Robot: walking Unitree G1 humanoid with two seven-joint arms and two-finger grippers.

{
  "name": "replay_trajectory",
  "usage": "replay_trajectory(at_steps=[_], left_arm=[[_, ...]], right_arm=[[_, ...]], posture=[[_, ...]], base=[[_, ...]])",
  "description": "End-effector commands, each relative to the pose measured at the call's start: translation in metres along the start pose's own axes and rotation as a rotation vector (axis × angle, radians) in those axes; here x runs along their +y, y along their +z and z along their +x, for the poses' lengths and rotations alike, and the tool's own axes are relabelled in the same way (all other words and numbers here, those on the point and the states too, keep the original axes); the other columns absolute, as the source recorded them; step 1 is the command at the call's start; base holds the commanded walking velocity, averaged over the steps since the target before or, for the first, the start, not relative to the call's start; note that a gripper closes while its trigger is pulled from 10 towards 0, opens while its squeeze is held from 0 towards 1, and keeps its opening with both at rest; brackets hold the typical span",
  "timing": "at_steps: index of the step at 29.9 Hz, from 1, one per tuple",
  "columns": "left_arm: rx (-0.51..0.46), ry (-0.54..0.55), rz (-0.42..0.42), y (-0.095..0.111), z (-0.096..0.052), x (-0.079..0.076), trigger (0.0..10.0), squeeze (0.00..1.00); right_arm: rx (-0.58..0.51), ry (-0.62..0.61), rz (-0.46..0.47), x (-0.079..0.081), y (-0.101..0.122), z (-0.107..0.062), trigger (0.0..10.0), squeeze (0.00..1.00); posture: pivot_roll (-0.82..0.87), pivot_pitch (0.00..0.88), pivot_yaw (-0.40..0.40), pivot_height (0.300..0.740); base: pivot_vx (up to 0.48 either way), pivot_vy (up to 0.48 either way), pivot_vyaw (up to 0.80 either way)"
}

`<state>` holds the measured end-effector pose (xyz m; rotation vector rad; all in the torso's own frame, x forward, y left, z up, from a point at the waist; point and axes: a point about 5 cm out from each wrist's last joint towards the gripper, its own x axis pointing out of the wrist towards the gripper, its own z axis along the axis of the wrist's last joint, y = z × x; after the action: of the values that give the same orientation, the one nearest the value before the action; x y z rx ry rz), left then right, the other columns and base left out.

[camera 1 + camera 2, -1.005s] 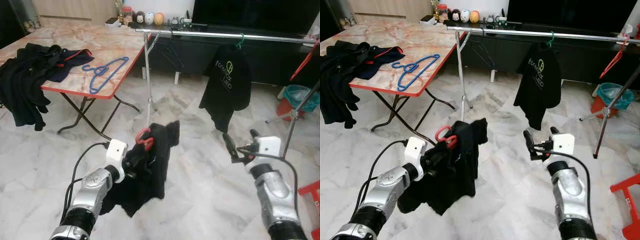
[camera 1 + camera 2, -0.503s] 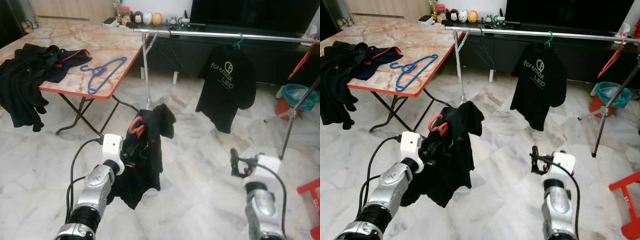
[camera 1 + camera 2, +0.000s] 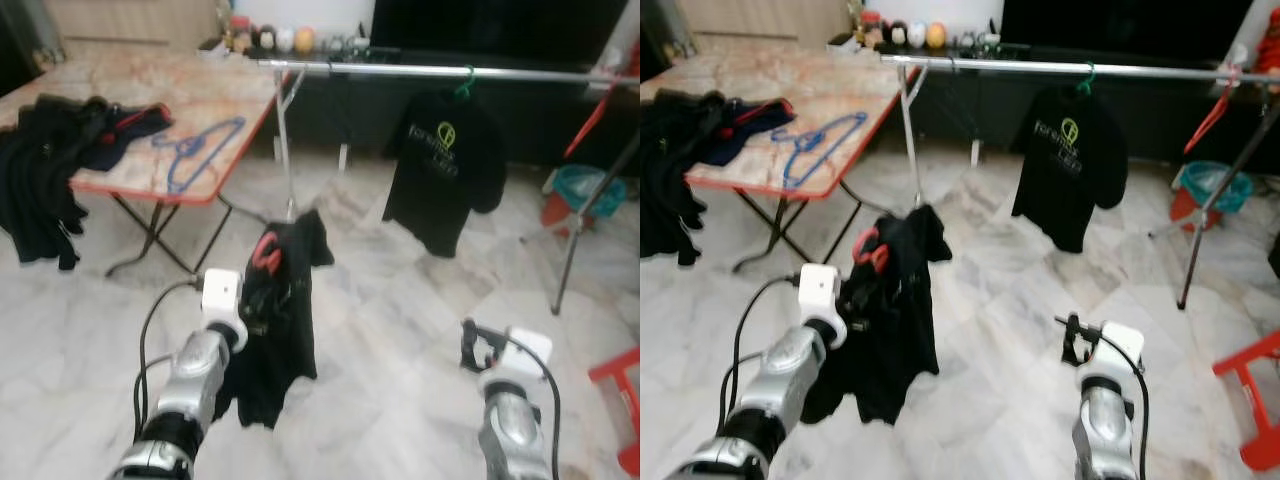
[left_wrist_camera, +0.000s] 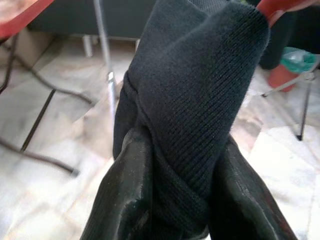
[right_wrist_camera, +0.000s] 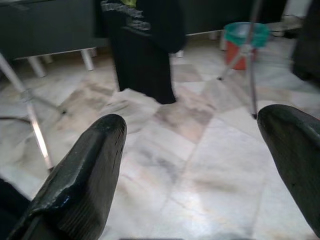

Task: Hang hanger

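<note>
The red hanger (image 3: 266, 250), draped with a black garment (image 3: 277, 330), sits centre-left of the frame, clamped through the cloth by the left gripper (image 4: 175, 200). The right gripper (image 5: 200, 165), lower right, has its fingers spread wide and holds nothing. The steel clothes rail (image 3: 440, 71) crosses the top. To hang it well, raise the hook above the rail left of the hung black T-shirt (image 3: 443, 170), then lower it squarely.

Both eye views look forward and down from the head, sharing the marble floor (image 3: 400, 330), the table (image 3: 130, 110) at upper left and the clothes rail (image 3: 1060, 68) across the top. The left wrist view sits tight against dark cloth (image 4: 195, 100). The right wrist view faces low across the floor toward the hanging shirt (image 5: 142, 45).
</note>
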<state>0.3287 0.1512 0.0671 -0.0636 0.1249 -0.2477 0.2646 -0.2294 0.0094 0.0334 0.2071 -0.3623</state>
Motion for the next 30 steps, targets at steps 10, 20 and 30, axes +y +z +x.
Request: replay_trajectory(at_steps=[10,20,30], left_arm=[[-0.061,-0.041,0.017,0.0145,0.0085,-0.0073,10.0,0.0],[-0.062,-0.051,0.014,0.0165,0.0103,-0.0088,10.0,0.0],[-0.054,-0.055,0.017,0.0176,0.0123,-0.0087,10.0,0.0]], right_arm=[[-0.005,-0.003,0.003,0.0044,-0.0012,-0.0007,10.0,0.0],[-0.013,-0.014,0.006,0.0049,0.0017,0.0015,10.0,0.0],[-0.03,-0.023,0.016,0.007,0.0059,0.0039,10.0,0.0]], posture=[[-0.04,0.0,-0.018,0.74],[-0.06,0.0,-0.014,0.74],[-0.06,0.023,0.007,0.74]], base=[[0.333,0.0,-0.27],[0.352,0.0,0.0],[0.36,0.0,0.0]])
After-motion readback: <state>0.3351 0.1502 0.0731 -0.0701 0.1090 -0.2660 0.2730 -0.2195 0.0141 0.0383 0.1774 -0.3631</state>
